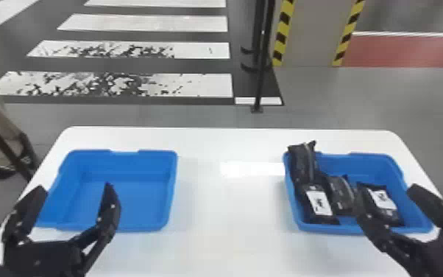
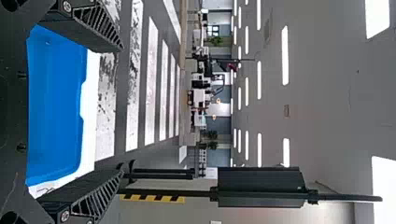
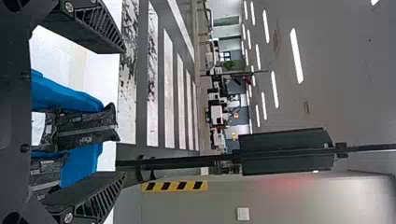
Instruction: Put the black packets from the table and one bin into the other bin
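Packets of black film (image 1: 302, 164), saw in right blue plastic bin (image 1: 368, 162); empty black left gripper (image 1: 74, 188), right gripper (image 1: 386, 189) wide, empty, likely for grasping.

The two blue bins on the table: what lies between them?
In the head view, the stretch from the left blue bin to the right blue bin is bare white tabletop, with a patch of glare.

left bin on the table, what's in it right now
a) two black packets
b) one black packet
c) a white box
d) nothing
d, the left bin shows its bare blue floor, while the black packets lie in the right bin.
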Action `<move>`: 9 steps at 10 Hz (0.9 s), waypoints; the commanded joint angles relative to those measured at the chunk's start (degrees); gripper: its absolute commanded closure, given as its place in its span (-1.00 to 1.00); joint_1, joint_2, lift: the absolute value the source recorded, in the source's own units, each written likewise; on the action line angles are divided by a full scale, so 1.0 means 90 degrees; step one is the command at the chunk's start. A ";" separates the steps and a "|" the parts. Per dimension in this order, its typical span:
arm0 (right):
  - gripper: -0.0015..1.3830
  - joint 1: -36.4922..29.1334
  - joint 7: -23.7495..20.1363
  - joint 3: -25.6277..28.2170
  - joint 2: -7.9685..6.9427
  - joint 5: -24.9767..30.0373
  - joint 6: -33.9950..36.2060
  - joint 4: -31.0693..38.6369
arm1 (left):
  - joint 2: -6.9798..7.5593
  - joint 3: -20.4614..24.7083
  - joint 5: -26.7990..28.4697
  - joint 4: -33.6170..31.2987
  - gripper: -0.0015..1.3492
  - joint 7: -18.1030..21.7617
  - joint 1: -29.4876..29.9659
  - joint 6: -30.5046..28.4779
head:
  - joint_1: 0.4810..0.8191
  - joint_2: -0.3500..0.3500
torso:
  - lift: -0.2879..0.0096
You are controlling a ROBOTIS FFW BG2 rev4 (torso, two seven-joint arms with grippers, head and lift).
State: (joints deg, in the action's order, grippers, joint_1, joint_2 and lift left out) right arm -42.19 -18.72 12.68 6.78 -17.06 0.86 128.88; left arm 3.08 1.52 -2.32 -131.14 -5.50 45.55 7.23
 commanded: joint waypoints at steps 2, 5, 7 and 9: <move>-0.87 0.0000 0.0000 0.0000 0.0009 0.0004 -0.0002 0.0000 | 0.0029 -0.0042 -0.0047 0.0001 -0.86 -0.0005 -0.0015 0.0040 | 0.27 -0.03 | 0.20; -0.87 0.0000 0.0000 0.0000 0.0019 0.0004 -0.0002 0.0015 | 0.0039 -0.0054 -0.0072 0.0001 -0.86 -0.0005 -0.0015 0.0056 | 0.27 -0.04 | 0.20; -0.87 0.0000 -0.0010 -0.0013 0.0019 0.0004 -0.0002 0.0015 | 0.0088 -0.0130 -0.0072 0.0001 -0.86 -0.0005 -0.0046 0.0056 | 0.27 -0.04 | 0.20; -0.87 0.0016 -0.0010 -0.0038 0.0028 -0.0009 -0.0002 -0.0016 | 0.0098 -0.0143 -0.0085 0.0001 -0.86 0.0005 -0.0062 0.0040 | 0.27 -0.06 | 0.20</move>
State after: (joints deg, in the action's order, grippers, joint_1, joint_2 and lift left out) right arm -42.04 -18.84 12.43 6.99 -17.08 0.84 128.90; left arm 3.91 0.31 -3.08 -131.13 -5.48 45.07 7.62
